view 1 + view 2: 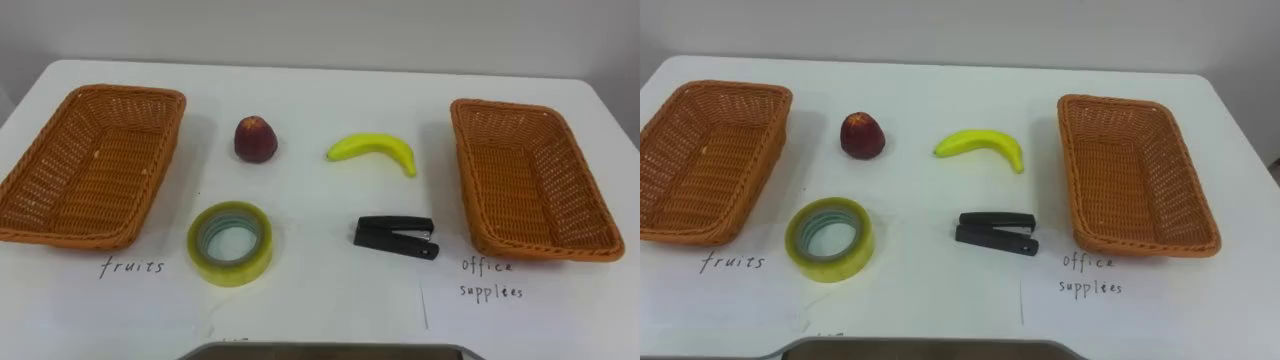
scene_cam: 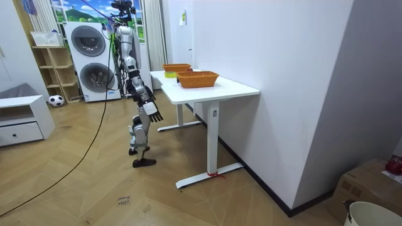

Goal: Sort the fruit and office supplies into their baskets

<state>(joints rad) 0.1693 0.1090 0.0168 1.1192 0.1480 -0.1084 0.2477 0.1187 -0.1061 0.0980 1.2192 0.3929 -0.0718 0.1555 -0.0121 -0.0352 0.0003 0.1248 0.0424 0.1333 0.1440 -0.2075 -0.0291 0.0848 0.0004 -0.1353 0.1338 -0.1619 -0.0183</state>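
Observation:
On the white table (image 1: 320, 300) a wicker basket (image 1: 125, 92) stands at the left, above a handwritten fruit label. A second wicker basket (image 1: 500, 103) stands at the right, above the office-supplies label. Both are empty. Between them lie a red apple (image 1: 255, 139) and a yellow banana (image 1: 372, 149) at the back. In front of these lie a yellow tape roll (image 1: 235, 272) and a black stapler (image 1: 395, 237). In the room view I stand upright at the table's side. My right hand (image 2: 152, 113) hangs below the tabletop with relaxed fingers.
The table stands against a white wall (image 2: 270, 50). Behind me are two stacked washing machines (image 2: 94, 59), a shelf (image 2: 53, 69) and a ball (image 2: 56, 100) on the wooden floor. A grey edge (image 1: 330, 350) crosses the bottom of the eye view.

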